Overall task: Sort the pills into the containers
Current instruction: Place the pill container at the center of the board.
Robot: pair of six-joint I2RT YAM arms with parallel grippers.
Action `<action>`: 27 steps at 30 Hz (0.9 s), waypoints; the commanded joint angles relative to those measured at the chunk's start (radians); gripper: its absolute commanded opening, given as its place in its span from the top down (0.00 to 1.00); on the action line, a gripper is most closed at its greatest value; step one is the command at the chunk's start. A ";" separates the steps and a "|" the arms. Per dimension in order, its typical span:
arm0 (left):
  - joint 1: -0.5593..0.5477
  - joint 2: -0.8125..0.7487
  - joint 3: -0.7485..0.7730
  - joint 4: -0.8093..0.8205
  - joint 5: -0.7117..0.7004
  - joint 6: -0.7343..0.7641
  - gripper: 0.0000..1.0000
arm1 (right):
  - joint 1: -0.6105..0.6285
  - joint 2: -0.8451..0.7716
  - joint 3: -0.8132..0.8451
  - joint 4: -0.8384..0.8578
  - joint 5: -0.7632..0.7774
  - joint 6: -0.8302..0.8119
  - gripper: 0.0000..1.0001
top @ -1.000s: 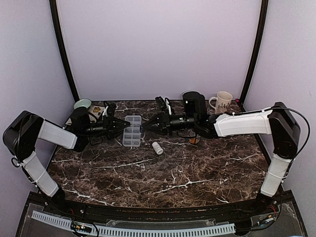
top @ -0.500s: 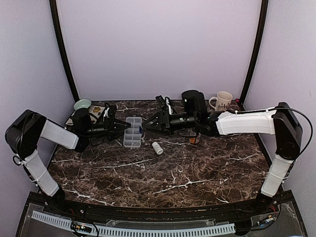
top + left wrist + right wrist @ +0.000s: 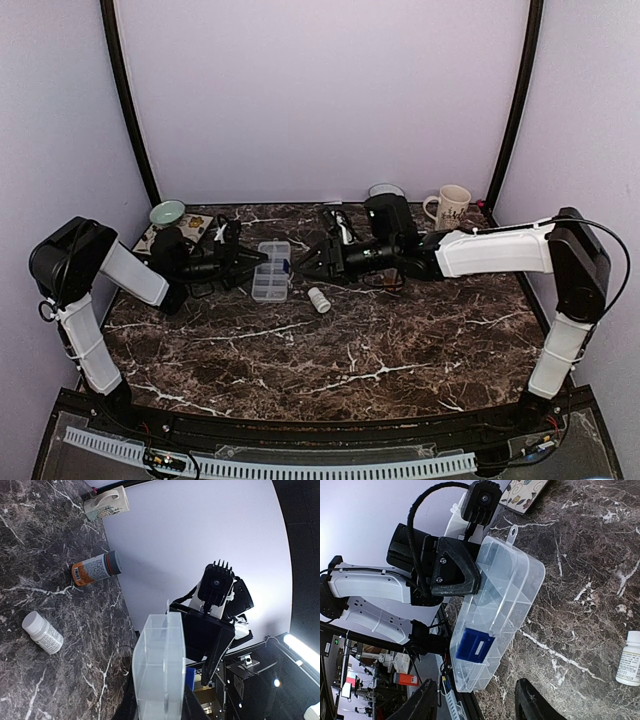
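One orange bottle [image 3: 95, 569] beyond organizer [image 3: 160, 675], left-wrist.

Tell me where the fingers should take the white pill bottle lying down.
Probably best: grip the white pill bottle across its labelled body, coming from above. It lies on its side, apart from the organizer box, so both flanks are open.

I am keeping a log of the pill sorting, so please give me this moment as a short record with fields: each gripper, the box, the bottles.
left gripper: shut on one edge of the organizer box
right gripper: open, holding nothing, apart from the box
organizer box: lid looks closed, blue latch on one side
white pill bottle: lying on the table near the box, untouched
orange bottle: standing upright, farther away
loose pills: none visible
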 commanded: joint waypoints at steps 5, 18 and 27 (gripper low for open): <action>-0.003 0.018 -0.031 -0.262 -0.039 0.238 0.84 | 0.012 0.101 0.030 0.023 0.016 -0.007 0.47; -0.003 0.377 -0.056 0.155 -0.026 0.110 0.80 | 0.022 0.186 0.052 -0.033 0.049 -0.028 0.46; -0.003 0.359 -0.061 0.054 -0.044 0.180 0.01 | 0.026 0.198 0.051 -0.064 0.071 -0.048 0.44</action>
